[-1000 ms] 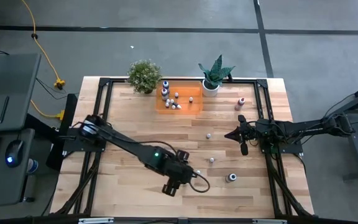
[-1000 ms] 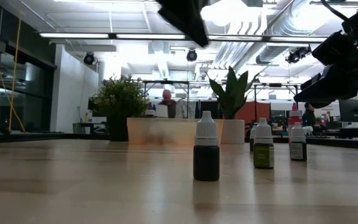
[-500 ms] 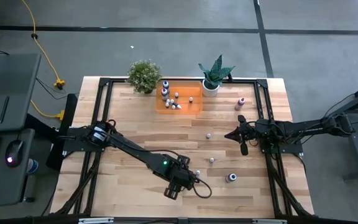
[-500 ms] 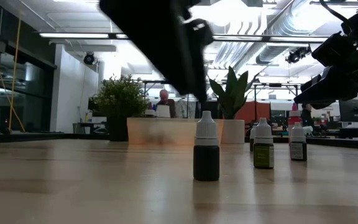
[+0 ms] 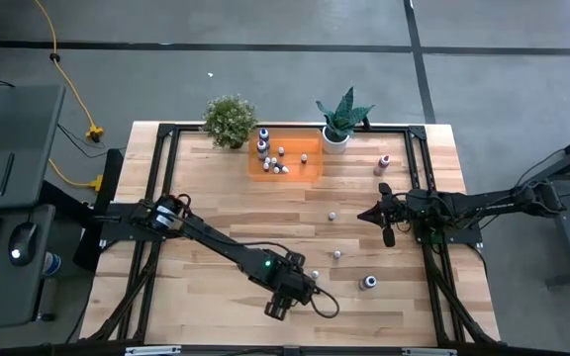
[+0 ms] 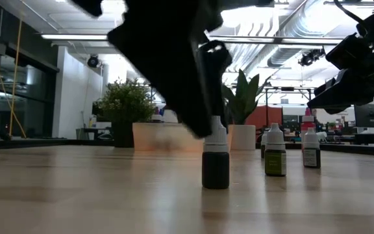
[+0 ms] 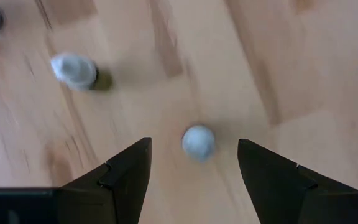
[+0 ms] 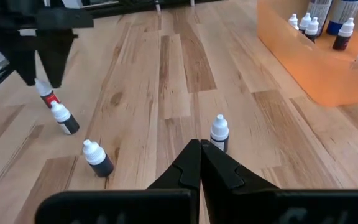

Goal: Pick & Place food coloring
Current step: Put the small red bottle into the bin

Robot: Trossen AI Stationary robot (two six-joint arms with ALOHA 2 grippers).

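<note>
High view first: we see the left gripper (image 5: pixel 297 280) low over the near part of the wooden table (image 5: pixel 206 218), right above one tiny food coloring bottle (image 5: pixel 316 274). Looking past the left fingers (image 7: pixel 126 171), we see its white cap (image 7: pixel 198 141) sitting in the gap between them. The fingers are spread wide apart and do not touch the bottle. From table height, the same bottle (image 6: pixel 215 162) stands upright with a dark body, and the gripper hangs just over its cap.

We see more little bottles standing loose on the table: one near the middle (image 5: pixel 332 215), one closer to us (image 5: pixel 337 254), and a darker one (image 5: pixel 368 283) by the right side. A pink one (image 5: pixel 384 163) stands near the far right. Others sit in the orange tray (image 5: pixel 307 165) between the two green plants (image 5: pixel 231 121).

The right gripper (image 5: pixel 372 215) waits at the right side, its fingers pressed together with nothing in them.
</note>
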